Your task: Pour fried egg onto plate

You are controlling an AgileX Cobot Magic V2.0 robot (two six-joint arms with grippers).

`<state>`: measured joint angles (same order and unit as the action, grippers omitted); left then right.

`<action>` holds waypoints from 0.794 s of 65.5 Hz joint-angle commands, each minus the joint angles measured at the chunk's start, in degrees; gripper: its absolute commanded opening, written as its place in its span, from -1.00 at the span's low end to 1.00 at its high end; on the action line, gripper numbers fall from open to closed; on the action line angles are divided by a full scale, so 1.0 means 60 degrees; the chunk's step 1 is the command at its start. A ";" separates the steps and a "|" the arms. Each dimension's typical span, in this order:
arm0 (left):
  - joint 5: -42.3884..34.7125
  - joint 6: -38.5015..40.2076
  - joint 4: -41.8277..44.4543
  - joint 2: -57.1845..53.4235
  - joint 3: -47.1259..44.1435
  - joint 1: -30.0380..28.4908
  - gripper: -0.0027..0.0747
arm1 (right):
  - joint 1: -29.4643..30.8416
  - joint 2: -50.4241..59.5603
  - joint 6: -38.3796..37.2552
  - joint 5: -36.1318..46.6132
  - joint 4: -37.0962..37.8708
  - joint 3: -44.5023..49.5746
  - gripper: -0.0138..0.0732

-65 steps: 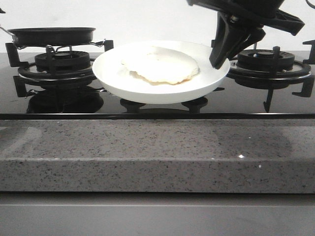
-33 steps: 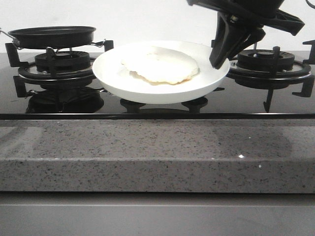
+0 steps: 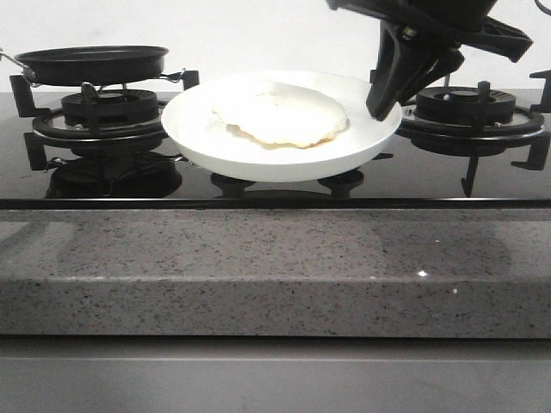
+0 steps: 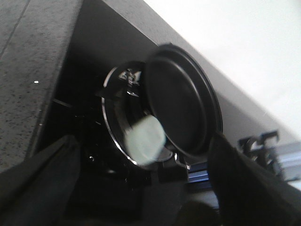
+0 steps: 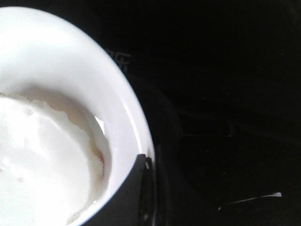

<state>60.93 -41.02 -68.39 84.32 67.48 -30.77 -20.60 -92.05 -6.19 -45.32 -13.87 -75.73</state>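
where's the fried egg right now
In the front view the fried egg lies pale side up in the middle of the white plate, between the two stove burners. The right gripper pinches the plate's right rim.

Your surface [image 3: 258, 275]: speckled grey stone with a black glass hob [image 3: 258, 191] set in.
Left of the plate [image 3: 284, 151], the frying pan [image 3: 90, 62] sits above the left burner [image 3: 108, 112]; another burner [image 3: 469, 107] lies right of it.

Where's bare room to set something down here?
Free: the granite ledge in front of the hob, full width. Crowded: left burner under the frying pan; centre holds the plate with the fried egg, gripped by the right gripper.
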 commanded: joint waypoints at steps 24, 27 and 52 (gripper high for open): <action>-0.1806 0.4807 0.8587 -0.3947 0.0108 0.5649 0.38 | 0.0018 0.0389 0.0026 0.0438 -0.0076 -0.0232 -0.92; -0.1806 0.5388 0.9327 -0.4261 -0.0049 0.5983 0.38 | 0.0018 0.0389 0.0026 0.0438 -0.0076 -0.0232 -0.92; -0.1962 0.6837 1.1084 -0.6254 -0.1621 0.6499 0.38 | 0.0018 0.0389 0.0026 0.0438 -0.0076 -0.0232 -0.92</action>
<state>53.44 -0.98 -2.67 48.21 57.16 7.83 -20.60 -92.05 -6.34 -45.32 -13.87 -75.73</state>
